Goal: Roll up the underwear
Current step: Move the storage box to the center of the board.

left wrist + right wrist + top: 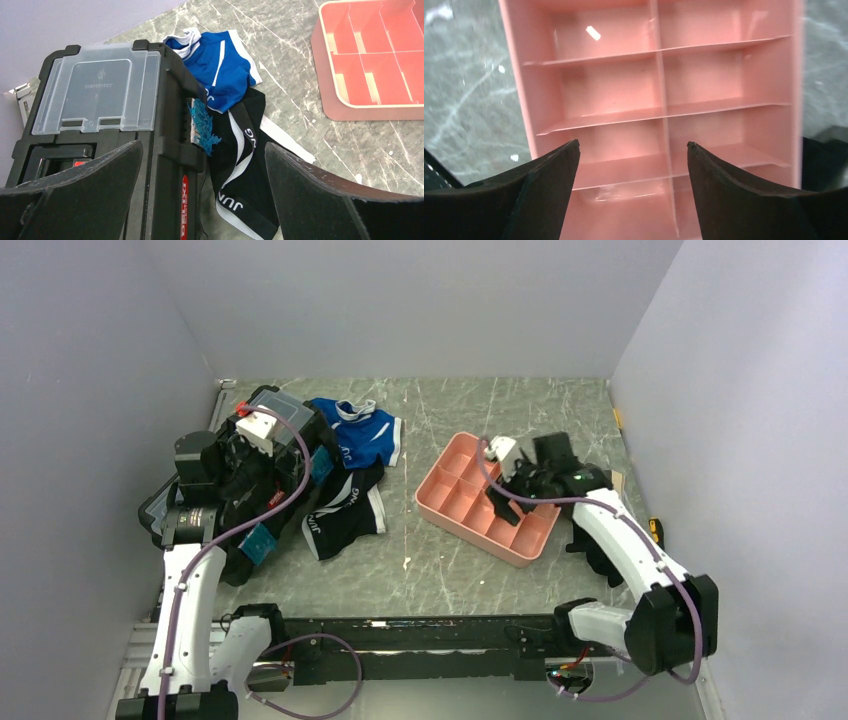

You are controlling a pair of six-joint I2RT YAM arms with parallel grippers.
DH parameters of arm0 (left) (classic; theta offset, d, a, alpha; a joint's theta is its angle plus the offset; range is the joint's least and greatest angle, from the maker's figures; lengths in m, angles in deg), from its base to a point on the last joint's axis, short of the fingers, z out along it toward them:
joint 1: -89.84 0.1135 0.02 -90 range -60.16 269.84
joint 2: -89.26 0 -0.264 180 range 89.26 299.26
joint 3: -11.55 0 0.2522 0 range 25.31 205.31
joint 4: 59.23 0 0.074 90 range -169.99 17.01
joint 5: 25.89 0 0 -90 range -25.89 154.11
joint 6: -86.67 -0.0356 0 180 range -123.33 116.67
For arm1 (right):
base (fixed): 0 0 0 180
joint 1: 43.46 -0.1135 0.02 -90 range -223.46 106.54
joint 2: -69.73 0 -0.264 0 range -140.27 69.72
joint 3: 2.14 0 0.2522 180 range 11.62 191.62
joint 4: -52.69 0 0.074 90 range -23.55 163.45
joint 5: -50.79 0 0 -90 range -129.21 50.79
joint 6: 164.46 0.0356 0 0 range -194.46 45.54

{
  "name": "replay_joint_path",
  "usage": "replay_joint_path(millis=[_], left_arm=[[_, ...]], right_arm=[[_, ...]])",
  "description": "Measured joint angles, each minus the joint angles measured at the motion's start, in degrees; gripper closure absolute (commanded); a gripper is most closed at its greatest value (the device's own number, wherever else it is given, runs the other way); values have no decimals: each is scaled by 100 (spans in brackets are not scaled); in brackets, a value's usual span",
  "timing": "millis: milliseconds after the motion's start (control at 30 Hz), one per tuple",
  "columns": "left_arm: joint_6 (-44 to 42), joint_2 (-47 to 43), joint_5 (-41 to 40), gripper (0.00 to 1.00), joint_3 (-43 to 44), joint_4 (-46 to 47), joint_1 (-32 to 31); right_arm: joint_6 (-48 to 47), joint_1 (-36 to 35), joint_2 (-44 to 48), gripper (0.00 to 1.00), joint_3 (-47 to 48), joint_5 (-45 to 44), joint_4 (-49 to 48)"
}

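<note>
Left of the tray (437,475), the left tool (202,165) is held apart above a shut box (95,95), its contents unseen. Nearer the tray, the underwear (345,512) lies unrolled, touching blue briefs (365,435). No grasp is made yet, so an edge must probably be pinched first. Above the tray's bare compartments, the right tool (633,145) is held apart.

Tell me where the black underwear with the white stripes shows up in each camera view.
Top external: black underwear, left of centre, below the blue-and-white briefs.
Left wrist: black underwear, lower centre, beside the black case.
Right wrist: not in it.
Shared landmark: the pink tray, in all three views.
</note>
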Motion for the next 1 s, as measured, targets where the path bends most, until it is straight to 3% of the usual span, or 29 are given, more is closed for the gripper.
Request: replay_joint_path(millis=[133, 567, 1000], left_arm=[[2, -9, 2, 1, 0, 0, -2], [-2, -74, 4, 1, -2, 0, -31], [-52, -44, -46, 1, -2, 0, -138]], right_arm=[[-310, -553, -380, 30, -313, -511, 31], [-778, -557, -1058, 37, -323, -1169, -17], [-566, -348, -2374, 75, 212, -1220, -81]])
